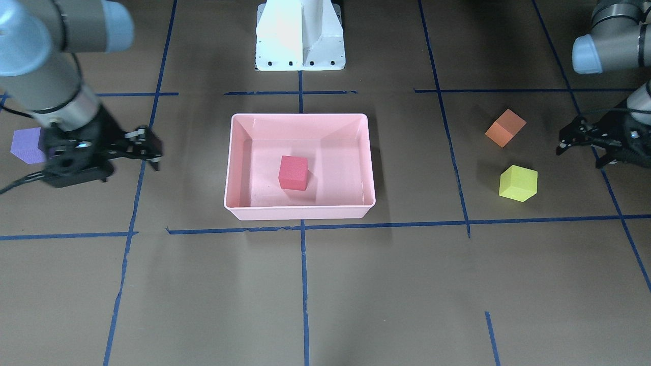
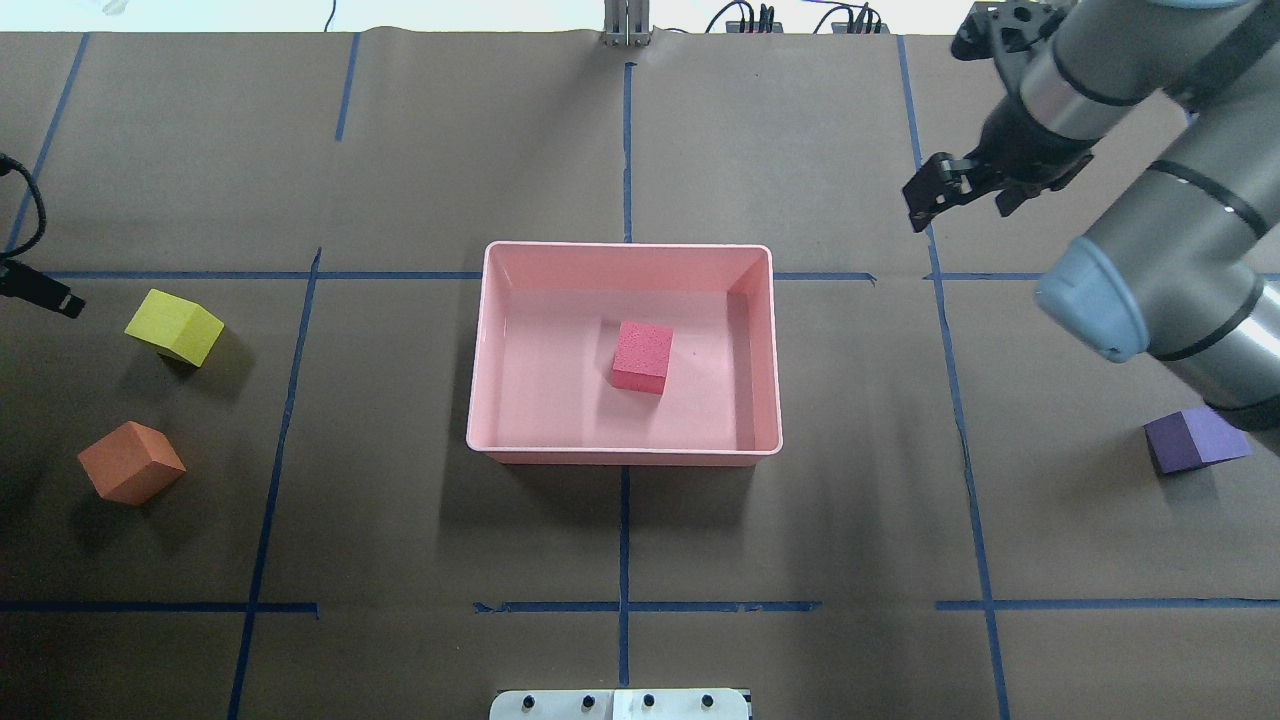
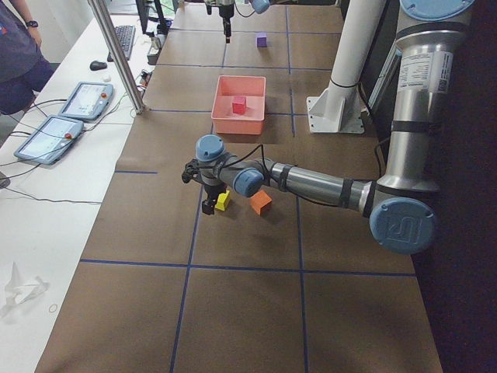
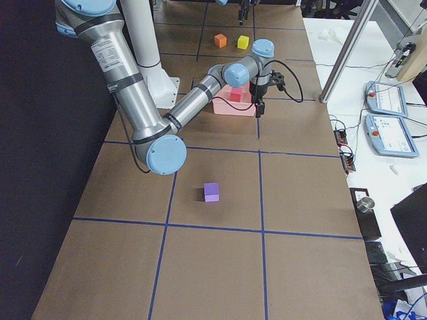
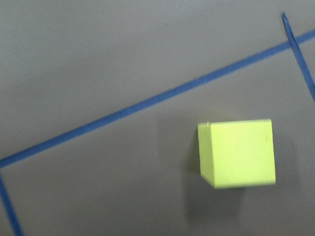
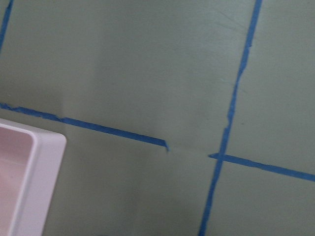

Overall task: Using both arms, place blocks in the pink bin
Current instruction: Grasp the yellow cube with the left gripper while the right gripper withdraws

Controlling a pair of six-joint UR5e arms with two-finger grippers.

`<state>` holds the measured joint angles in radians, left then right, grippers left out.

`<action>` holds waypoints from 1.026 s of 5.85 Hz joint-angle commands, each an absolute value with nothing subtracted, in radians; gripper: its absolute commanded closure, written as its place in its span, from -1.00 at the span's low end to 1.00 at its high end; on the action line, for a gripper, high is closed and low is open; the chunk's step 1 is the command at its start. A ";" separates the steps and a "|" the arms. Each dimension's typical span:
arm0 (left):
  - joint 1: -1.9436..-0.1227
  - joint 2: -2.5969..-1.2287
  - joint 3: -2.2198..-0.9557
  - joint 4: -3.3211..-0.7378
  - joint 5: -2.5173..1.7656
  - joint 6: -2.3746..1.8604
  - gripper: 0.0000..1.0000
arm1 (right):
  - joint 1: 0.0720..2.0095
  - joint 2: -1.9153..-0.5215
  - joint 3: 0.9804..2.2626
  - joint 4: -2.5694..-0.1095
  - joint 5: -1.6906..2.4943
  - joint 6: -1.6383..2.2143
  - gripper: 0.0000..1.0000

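Note:
The pink bin (image 1: 300, 116) stands mid-table with the red block (image 1: 293, 173) inside it. The yellow-green block (image 1: 518, 183) and the orange block (image 1: 505, 127) lie on the table on my left arm's side. My left gripper (image 1: 561, 142) hovers open and empty just beside them; its wrist view shows the yellow-green block (image 5: 241, 152) below. The purple block (image 1: 28, 145) lies on my right arm's side, partly behind that arm. My right gripper (image 1: 152, 150) is open and empty, between the purple block and the bin; a corner of the bin (image 6: 44, 147) shows in its wrist view.
Blue tape lines (image 2: 625, 606) cross the brown table cover. The white pedestal base (image 1: 300, 38) stands behind the bin. In the exterior left view an operator (image 3: 19, 54) and tablets (image 3: 46, 136) are at a side table.

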<state>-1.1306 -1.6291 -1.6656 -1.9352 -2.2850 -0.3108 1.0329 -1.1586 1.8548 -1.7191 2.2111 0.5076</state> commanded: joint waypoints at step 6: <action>-0.956 -1.726 -1.526 -2.029 -2.201 -0.506 -1.00 | 1.121 -1.310 1.871 -1.706 2.256 0.307 -1.00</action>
